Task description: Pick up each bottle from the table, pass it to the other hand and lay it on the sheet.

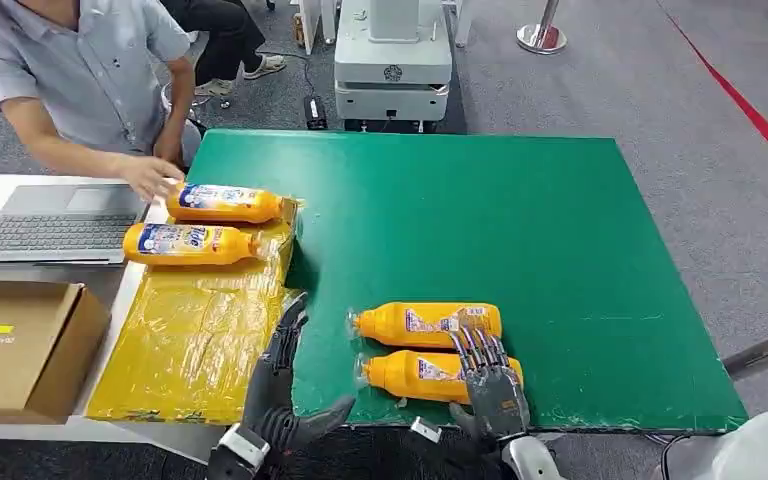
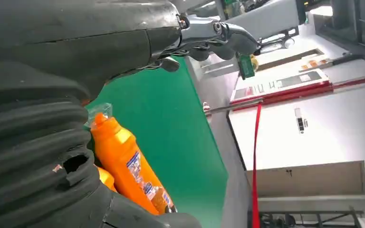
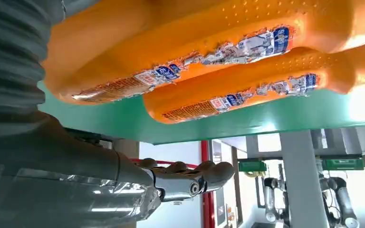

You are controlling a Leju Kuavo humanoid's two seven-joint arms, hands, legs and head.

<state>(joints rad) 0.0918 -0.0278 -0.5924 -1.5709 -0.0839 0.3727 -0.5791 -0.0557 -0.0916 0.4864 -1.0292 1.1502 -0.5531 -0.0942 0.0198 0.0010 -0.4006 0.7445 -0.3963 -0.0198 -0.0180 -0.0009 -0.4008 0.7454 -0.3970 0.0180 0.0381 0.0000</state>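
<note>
Nearest us, our left hand (image 1: 278,400) hangs off the front edge of the surface (image 1: 560,250), fingers spread and holding nothing. To its right, our right hand (image 1: 490,385) lies with fingers stretched flat over the near bottle (image 1: 430,375); it grips nothing yet. The far bottle (image 1: 430,322) lies just behind, nearly touching. We judge both to be stiff plastic, fairly heavy if full, and slick, so the flat mid-body is the place to hold, not the narrow neck. On the left, the yellow sheet (image 1: 195,340) already carries two laid bottles (image 1: 195,243) at its far end. A person's hand (image 1: 150,176) rests there, beside a laptop (image 1: 60,225) and a cardboard box (image 1: 20,345).
</note>
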